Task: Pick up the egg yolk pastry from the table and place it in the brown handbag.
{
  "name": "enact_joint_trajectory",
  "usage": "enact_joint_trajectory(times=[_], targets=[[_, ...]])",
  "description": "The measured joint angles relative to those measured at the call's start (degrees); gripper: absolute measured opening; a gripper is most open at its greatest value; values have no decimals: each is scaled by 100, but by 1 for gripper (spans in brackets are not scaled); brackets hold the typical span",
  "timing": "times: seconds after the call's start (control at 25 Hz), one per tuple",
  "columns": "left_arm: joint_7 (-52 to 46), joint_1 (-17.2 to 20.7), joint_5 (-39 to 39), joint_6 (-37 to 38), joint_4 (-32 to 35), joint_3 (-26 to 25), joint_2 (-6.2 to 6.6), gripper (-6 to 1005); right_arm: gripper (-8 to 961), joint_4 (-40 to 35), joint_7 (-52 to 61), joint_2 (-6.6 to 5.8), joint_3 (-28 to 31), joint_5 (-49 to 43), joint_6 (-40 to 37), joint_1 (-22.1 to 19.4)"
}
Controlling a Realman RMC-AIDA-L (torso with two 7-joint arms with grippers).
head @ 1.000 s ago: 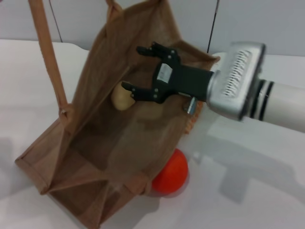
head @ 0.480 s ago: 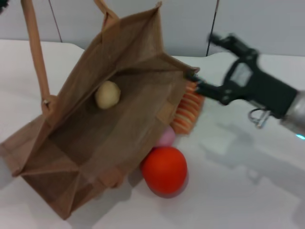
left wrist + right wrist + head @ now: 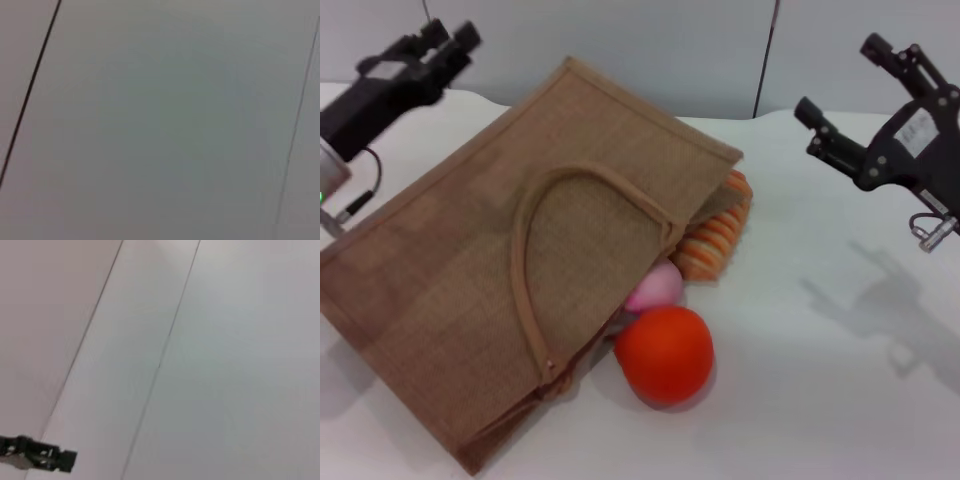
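Note:
The brown handbag (image 3: pixel 450 270) lies flat on the white table (image 3: pixel 820 390), with one looped handle (image 3: pixel 523 250) resting on its upper face. The egg yolk pastry is hidden from view. My right gripper (image 3: pixel 838 77) is open and empty, raised at the far right, well clear of the bag. My left gripper (image 3: pixel 450 38) is raised at the far left above the bag's corner, open and holding nothing. The left wrist view shows only a plain wall. The right wrist view shows the wall and a distant black gripper (image 3: pixel 42 459).
An orange-red fruit (image 3: pixel 663 353) sits against the bag's right edge. A pink-white ball (image 3: pixel 655 288) and a long orange-and-cream ridged bread (image 3: pixel 717 235) are partly tucked under that edge. Bare white table stretches to the right.
The bag has dropped from standing open to lying flat, hiding the pastry that lay inside. The left gripper let go of the handle. The right gripper has withdrawn up and to the right.

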Motion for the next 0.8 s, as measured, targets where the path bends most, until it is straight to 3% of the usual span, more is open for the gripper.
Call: enact_joint_trajectory(times=[0.16,0.4,0.44,0.6,0.8], targets=[[887,-18,-285,301,-104,-268,-255,485,893,24,-5,10,481,3,190,-84],[2555,-38,-1311,601,-1024,-683,-270,639,893,134,-24,35,1682,10,1141,-185],[2875,-38,-1528,604,-1164,-700,-282,667,893,178,-23,43,2094,11,1350,-236],[3572,-41,-2256,532,-1633,-709,-285,661,893,223,-23,48,2517,11,1590,-286],[3757,-4,-2751,347,-1886,-713,-289,653,892,247,-11,53,3135,11,1627,-444]])
